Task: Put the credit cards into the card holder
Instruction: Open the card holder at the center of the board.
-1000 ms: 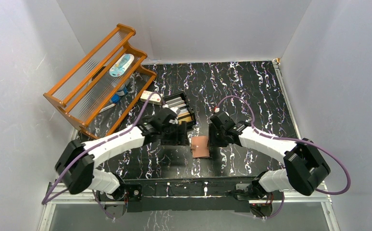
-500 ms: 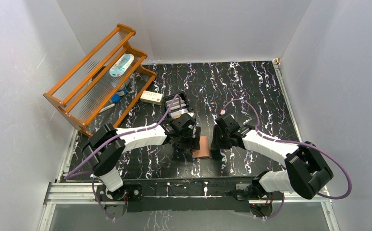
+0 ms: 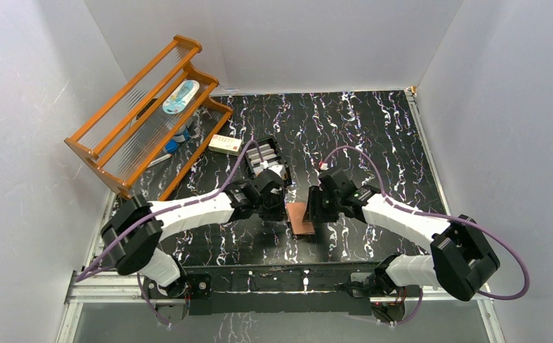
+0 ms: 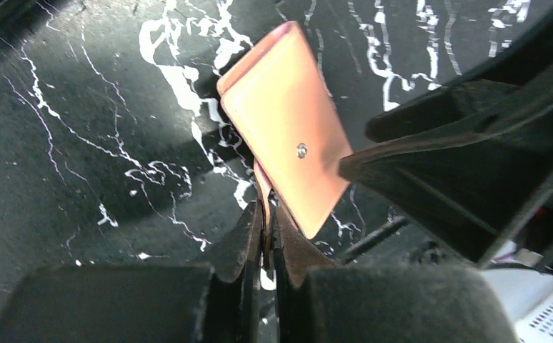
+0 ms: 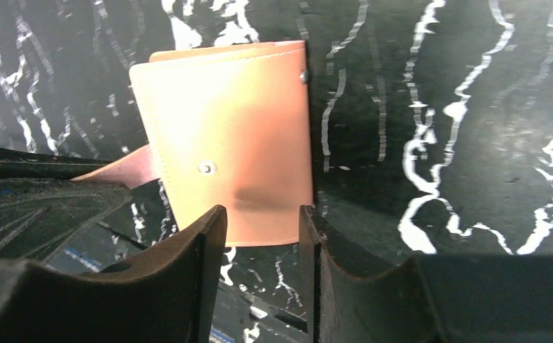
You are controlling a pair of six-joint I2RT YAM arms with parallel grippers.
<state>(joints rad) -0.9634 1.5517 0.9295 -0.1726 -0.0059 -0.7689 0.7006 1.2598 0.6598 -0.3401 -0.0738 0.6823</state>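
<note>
The salmon-brown card holder (image 3: 301, 218) lies closed on the black marbled table between my two grippers. In the left wrist view the holder (image 4: 281, 136) tilts away, and my left gripper (image 4: 266, 214) is shut on its thin snap tab (image 4: 261, 187). My right gripper (image 5: 263, 214) stands open just off the holder's (image 5: 231, 143) near edge, its fingers apart and holding nothing. The tab (image 5: 127, 171) sticks out on the holder's left side. The credit cards (image 3: 268, 166) stand in a black slotted tray behind the left gripper (image 3: 277, 204).
The black slotted tray (image 3: 258, 153) sits just behind the left wrist. A white-and-red small box (image 3: 225, 143) lies to its left. An orange wooden rack (image 3: 148, 114) with small items stands at the back left. White walls enclose the table.
My left gripper has shut on the holder's snap tab, after moving in from the tray side. The right gripper stays beside the holder with its jaws slightly wider.
</note>
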